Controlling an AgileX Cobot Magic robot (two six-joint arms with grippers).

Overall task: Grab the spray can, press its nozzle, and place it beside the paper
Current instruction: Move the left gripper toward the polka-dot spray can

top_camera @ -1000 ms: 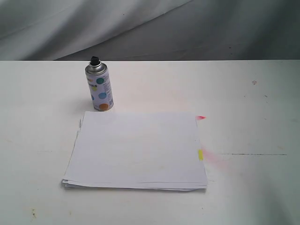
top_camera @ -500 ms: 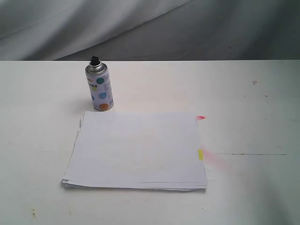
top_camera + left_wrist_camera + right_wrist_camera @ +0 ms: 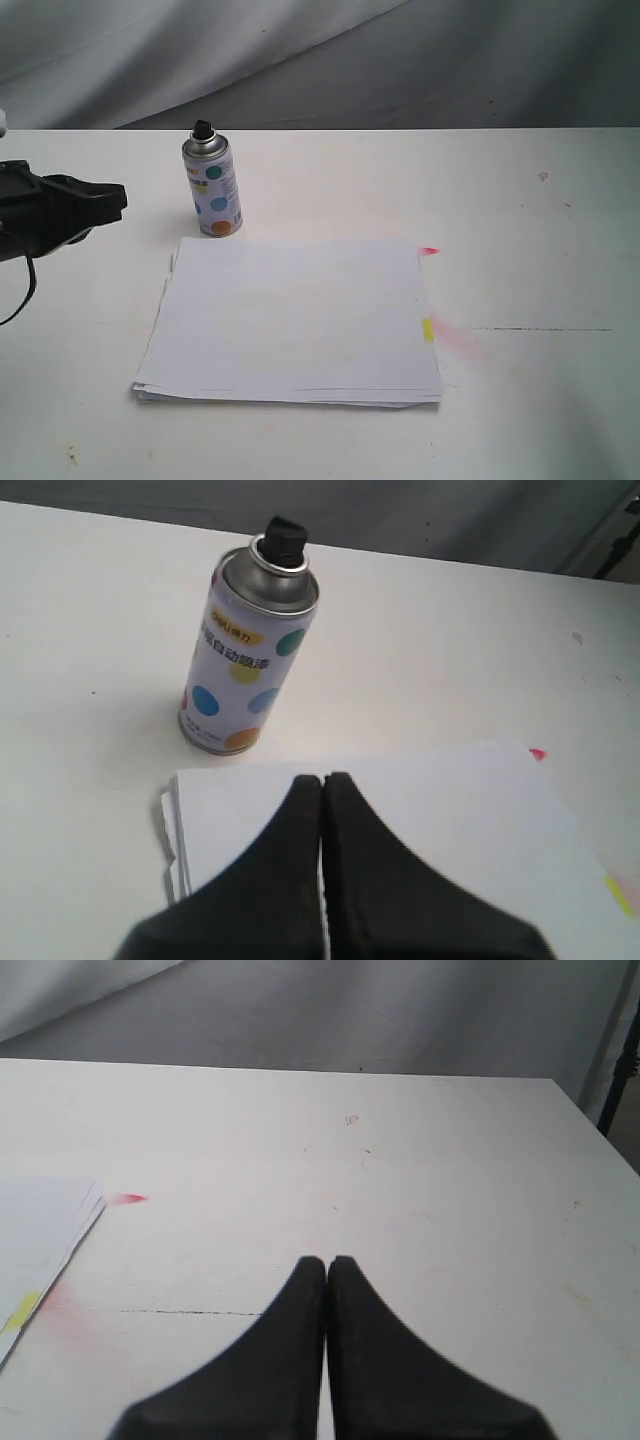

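Observation:
The spray can (image 3: 212,187) stands upright on the white table, just behind the far left corner of the paper (image 3: 295,320); its black nozzle (image 3: 203,129) sits on the silver dome. In the left wrist view the spray can (image 3: 250,655) and nozzle (image 3: 285,536) show beyond the paper (image 3: 420,830). My left gripper (image 3: 118,200) reaches in from the left edge, level with the can and a short gap to its left, shut and empty (image 3: 323,780). My right gripper (image 3: 326,1261) is shut with nothing in it, hanging over bare table right of the paper (image 3: 40,1230); the exterior view does not show it.
Yellow (image 3: 428,329) and pink-red (image 3: 429,250) marks sit on the paper's right edge, with a pink smear on the table beside them. A thin dark line (image 3: 540,329) crosses the white table (image 3: 520,220) to the right. Grey cloth hangs behind.
My left gripper has come into the exterior view from the left edge. The can and the paper have not moved.

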